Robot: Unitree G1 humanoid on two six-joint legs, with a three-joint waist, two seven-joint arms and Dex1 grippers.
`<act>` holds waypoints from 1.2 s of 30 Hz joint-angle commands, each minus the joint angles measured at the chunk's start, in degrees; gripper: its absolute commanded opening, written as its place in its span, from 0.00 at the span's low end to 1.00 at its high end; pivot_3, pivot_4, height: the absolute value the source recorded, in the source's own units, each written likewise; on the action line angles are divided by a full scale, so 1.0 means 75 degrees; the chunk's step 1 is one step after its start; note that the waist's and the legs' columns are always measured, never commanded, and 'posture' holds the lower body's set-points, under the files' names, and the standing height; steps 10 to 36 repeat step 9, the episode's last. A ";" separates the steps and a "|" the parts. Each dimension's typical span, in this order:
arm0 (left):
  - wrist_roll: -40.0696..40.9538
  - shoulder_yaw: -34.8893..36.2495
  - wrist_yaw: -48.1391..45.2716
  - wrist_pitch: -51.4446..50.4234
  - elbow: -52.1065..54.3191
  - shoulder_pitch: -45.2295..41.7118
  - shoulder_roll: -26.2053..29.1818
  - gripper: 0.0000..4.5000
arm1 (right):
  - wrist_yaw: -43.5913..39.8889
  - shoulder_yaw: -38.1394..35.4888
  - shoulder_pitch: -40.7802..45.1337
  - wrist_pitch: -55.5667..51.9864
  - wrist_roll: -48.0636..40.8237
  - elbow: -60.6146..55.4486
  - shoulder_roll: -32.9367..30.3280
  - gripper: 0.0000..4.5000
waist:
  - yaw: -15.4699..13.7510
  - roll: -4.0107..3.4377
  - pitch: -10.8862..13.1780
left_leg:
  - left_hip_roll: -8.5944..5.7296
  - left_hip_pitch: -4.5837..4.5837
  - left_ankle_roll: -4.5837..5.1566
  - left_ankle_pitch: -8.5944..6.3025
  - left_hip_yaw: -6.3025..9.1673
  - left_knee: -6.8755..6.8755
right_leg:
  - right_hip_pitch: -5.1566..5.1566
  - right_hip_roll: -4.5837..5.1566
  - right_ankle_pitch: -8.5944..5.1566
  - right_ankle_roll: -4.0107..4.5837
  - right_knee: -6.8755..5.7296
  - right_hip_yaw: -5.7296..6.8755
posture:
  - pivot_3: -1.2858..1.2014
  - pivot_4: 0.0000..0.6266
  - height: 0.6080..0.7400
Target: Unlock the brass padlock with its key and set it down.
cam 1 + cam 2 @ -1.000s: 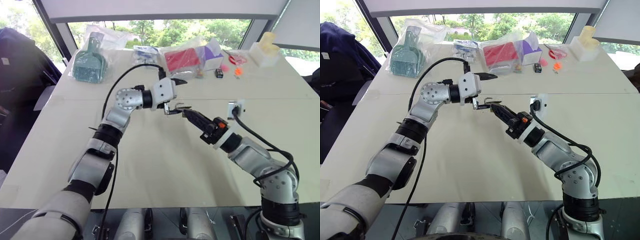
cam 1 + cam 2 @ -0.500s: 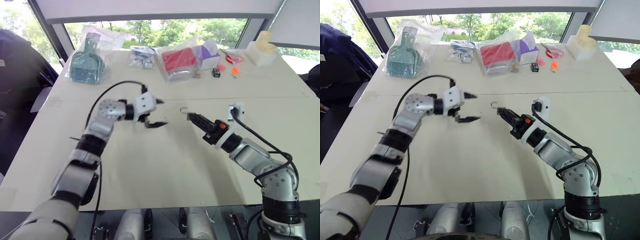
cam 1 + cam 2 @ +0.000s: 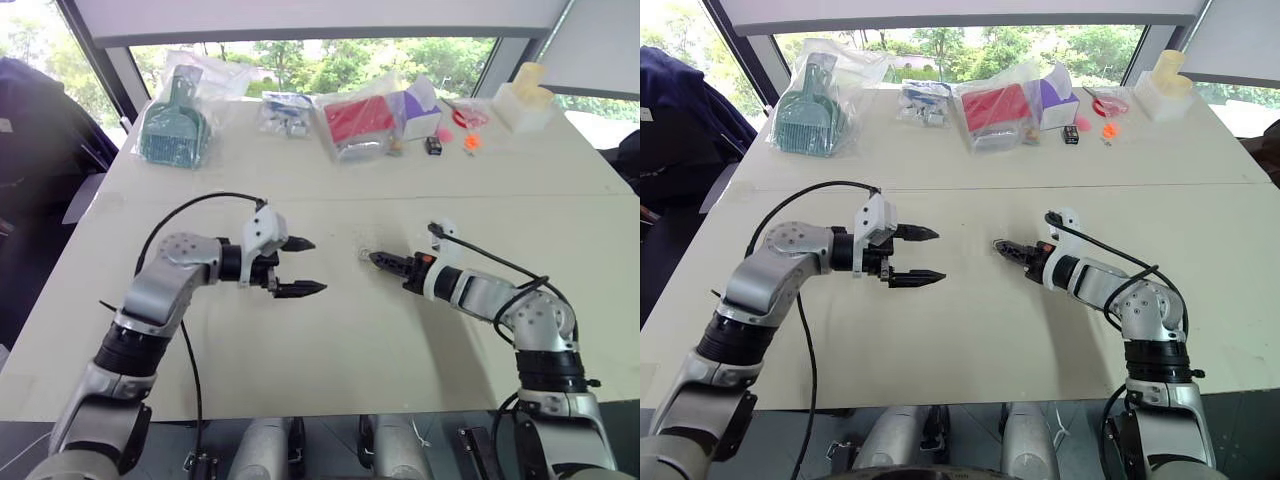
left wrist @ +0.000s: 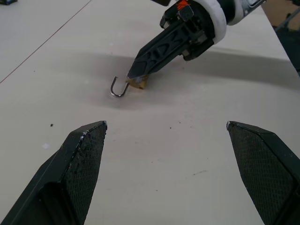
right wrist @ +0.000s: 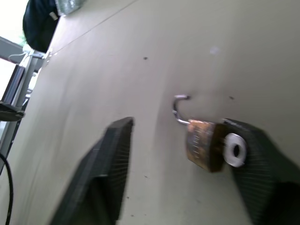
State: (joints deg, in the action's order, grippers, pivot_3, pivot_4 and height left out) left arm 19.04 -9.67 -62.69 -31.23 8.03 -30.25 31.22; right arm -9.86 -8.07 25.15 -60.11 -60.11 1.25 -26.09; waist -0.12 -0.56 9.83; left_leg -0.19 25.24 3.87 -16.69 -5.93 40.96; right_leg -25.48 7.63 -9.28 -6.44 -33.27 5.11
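1. Now the brass padlock (image 5: 202, 145) lies on the table (image 3: 330, 340) with its shackle swung open, touching one finger of the right gripper (image 5: 180, 154).
2. Those fingers stand spread, gripping nothing.
3. Beside the padlock body sits the key (image 5: 234, 150).
4. Well apart from the padlock, the left gripper (image 3: 305, 267) gapes wide and empty.

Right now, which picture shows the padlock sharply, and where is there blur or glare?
Left wrist view: sharp, the brass padlock and its open shackle cast a soft shadow on the table under the right hand. Right wrist view: soft and smeared, yet the key is readable in the lock. Left eye view: bright windows wash out the far edge.
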 commanded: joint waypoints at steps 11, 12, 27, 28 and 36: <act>0.0751 0.0460 0.0651 -0.0577 0.1065 0.0931 0.0074 0.95 | -0.2550 -0.1112 -0.2068 0.0959 0.1549 -0.2338 -0.3165 0.99 | -0.0082 -0.0003 0.0002 | -0.0007 0.0006 -0.0001 -0.0002 0.0001 -0.0003 | 0.0001 0.0005 -0.0004 -0.0002 0.0015 0.0000 | 0.52 0.24 0.96; 0.0751 0.0460 0.0651 -0.0577 0.1065 0.0931 0.0074 0.95 | -0.2550 -0.1112 -0.2068 0.0959 0.1549 -0.2338 -0.3165 0.99 | -0.0082 -0.0003 0.0002 | -0.0007 0.0006 -0.0001 -0.0002 0.0001 -0.0003 | 0.0001 0.0005 -0.0004 -0.0002 0.0015 0.0000 | 0.52 0.24 0.96; 0.0751 0.0460 0.0651 -0.0577 0.1065 0.0931 0.0074 0.95 | -0.2550 -0.1112 -0.2068 0.0959 0.1549 -0.2338 -0.3165 0.99 | -0.0082 -0.0003 0.0002 | -0.0007 0.0006 -0.0001 -0.0002 0.0001 -0.0003 | 0.0001 0.0005 -0.0004 -0.0002 0.0015 0.0000 | 0.52 0.24 0.96; 0.0751 0.0460 0.0651 -0.0577 0.1065 0.0931 0.0074 0.95 | -0.2550 -0.1112 -0.2068 0.0959 0.1549 -0.2338 -0.3165 0.99 | -0.0082 -0.0003 0.0002 | -0.0007 0.0006 -0.0001 -0.0002 0.0001 -0.0003 | 0.0001 0.0005 -0.0004 -0.0002 0.0015 0.0000 | 0.52 0.24 0.96; 0.0751 0.0460 0.0651 -0.0577 0.1065 0.0931 0.0074 0.95 | -0.2550 -0.1112 -0.2068 0.0959 0.1549 -0.2338 -0.3165 0.99 | -0.0082 -0.0003 0.0002 | -0.0007 0.0006 -0.0001 -0.0002 0.0001 -0.0003 | 0.0001 0.0005 -0.0004 -0.0002 0.0015 0.0000 | 0.52 0.24 0.96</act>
